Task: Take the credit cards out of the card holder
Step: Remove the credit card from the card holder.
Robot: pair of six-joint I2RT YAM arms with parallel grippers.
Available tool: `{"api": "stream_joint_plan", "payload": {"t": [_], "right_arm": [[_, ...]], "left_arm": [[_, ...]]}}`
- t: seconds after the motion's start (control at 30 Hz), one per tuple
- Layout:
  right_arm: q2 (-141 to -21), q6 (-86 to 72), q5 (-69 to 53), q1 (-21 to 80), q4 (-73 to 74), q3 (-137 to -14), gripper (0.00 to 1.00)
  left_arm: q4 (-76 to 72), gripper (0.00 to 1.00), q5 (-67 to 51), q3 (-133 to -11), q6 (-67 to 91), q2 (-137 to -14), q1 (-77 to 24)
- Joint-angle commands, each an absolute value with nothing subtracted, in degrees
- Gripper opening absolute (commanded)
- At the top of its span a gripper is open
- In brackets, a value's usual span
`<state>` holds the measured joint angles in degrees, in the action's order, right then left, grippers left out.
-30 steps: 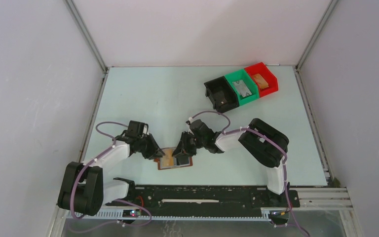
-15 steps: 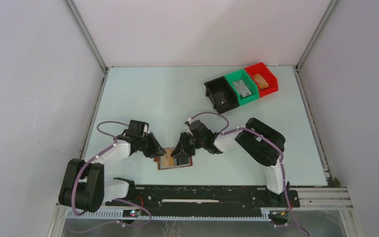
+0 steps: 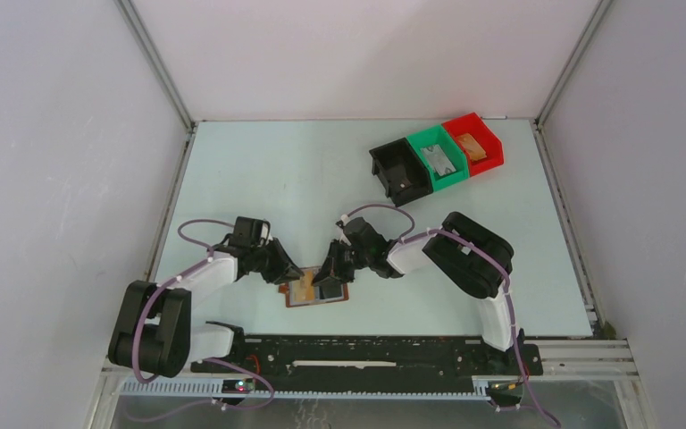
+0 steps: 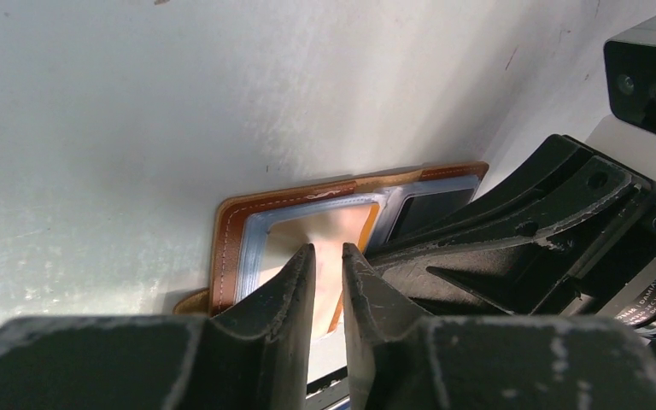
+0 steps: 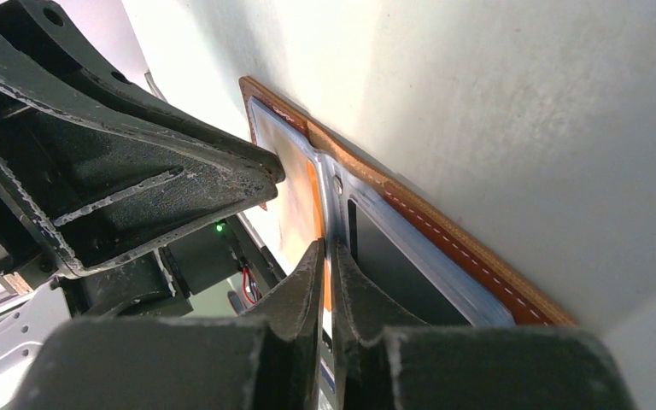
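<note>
Table bears card holder lengthwise left-right.

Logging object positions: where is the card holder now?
In the top view, the card holder lies open on the table near the front edge, between the left gripper and right gripper.

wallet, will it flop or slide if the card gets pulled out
The wallet is likely floppy: thin stitched leather, lying open flat. Probably light, so it may slide on the smooth table unless pinned. The card looks stiff.
</note>
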<state>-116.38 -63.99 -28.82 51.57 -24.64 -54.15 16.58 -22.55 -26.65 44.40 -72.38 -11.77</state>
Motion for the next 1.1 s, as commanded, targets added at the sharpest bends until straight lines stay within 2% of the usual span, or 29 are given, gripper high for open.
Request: {"api": "stream_joint_plan", "payload": {"t": [0.0, 0.1, 0.5, 0.6, 0.73, 0.87, 1.07], "right_arm": [[-116.58, -64.49, -28.29, 52.64, -29.45, -54.76, 0.11], [-116.25, -64.43, -28.54, 52.89, -30.89, -54.71, 0.12], [-115.14, -64.52, -26.91, 52.99, -33.33, -53.77, 0.24], [-115.38, -64.20, -27.25, 52.57, -32.57, -53.79, 0.25], [-115.54, -64.26, -27.17, 52.56, -32.22, -53.70, 0.25], [-115.48, -64.41, -27.00, 52.47, -32.42, -53.61, 0.25], [-115.41, -64.52, -27.07, 52.30, -32.46, -53.61, 0.25]], "left_arm": [[19.36, 0.24, -17.74, -23.38, 43.40, -74.24, -12.36], [19.26, 0.24, -17.77, -23.30, 43.41, -74.33, -12.39], [20.50, 0.24, -18.15, -23.69, 43.42, -72.73, -12.65], [25.08, 0.26, -14.67, -24.88, 43.37, -65.76, -12.75], [30.19, 0.34, -11.29, -26.58, 43.55, -58.48, -12.79], [30.71, 0.37, -12.66, -26.10, 43.85, -59.00, -12.82], [27.89, 0.33, -15.86, -25.41, 43.60, -63.39, -13.33]]}}
